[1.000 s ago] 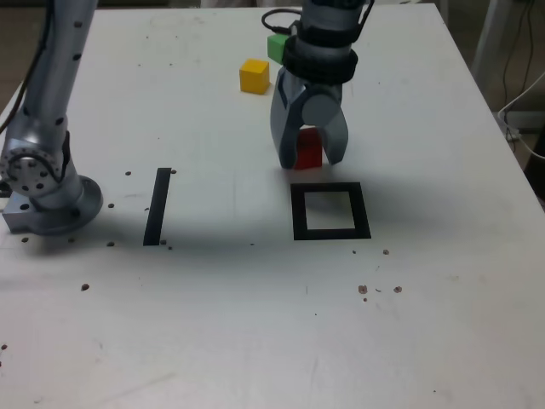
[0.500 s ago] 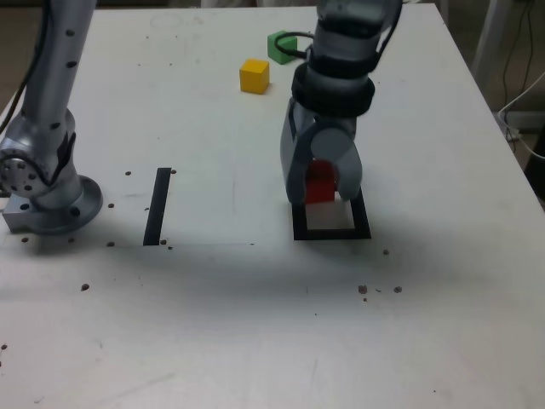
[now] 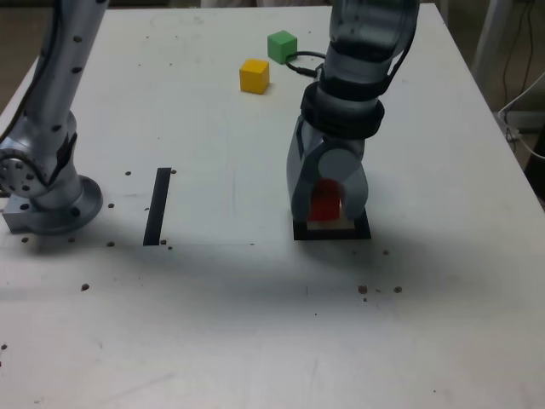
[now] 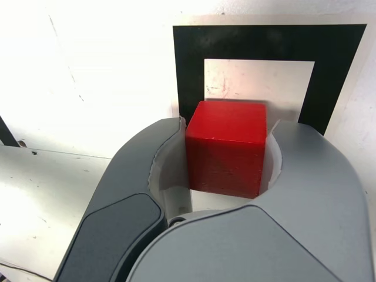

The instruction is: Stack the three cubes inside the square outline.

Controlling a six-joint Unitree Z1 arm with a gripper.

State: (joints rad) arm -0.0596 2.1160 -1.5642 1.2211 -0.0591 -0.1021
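Gripper (image 4: 226, 155) easing its grip on red cube (image 4: 226, 147); hanging over square outline (image 4: 188, 64) — lowering straight, centring, then letting go gently.

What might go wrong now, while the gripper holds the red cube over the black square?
1. In the wrist view the red cube overlaps the near tape edge of the square outline; released now, it may land on the tape.
2. The gripper pads hug both sides, so opening could nudge it.
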